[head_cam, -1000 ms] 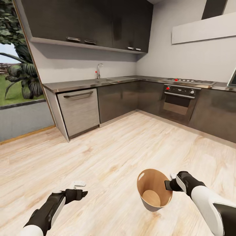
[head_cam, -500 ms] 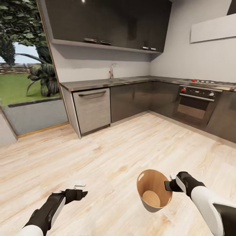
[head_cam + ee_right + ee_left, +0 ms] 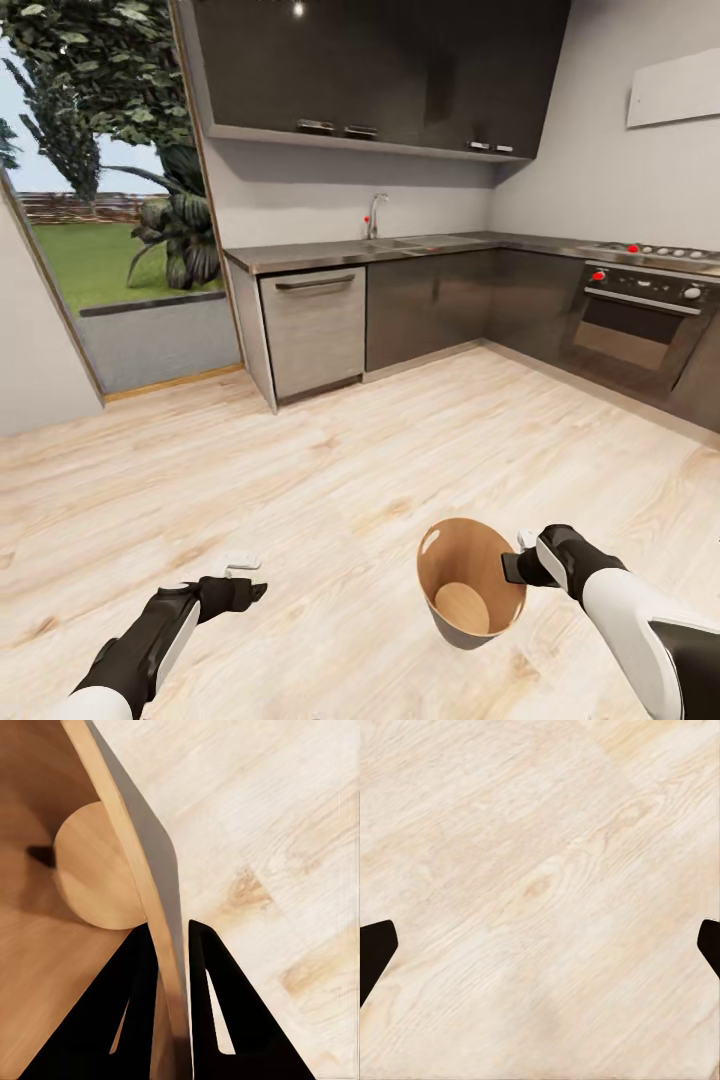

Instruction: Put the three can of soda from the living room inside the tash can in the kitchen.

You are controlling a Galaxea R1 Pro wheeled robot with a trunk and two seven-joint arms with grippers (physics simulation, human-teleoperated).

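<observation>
The right end effector (image 3: 512,566) pinches the tash can (image 3: 470,580) by its rim, carried empty above the floor (image 3: 330,480); the kitchen has slid rightward across the head view, so the base is turning away. By the left wrist, the left end effector (image 3: 540,945) hangs released. By the right wrist, both fingers (image 3: 139,982) straddle the wall: the can is empty inside.
</observation>
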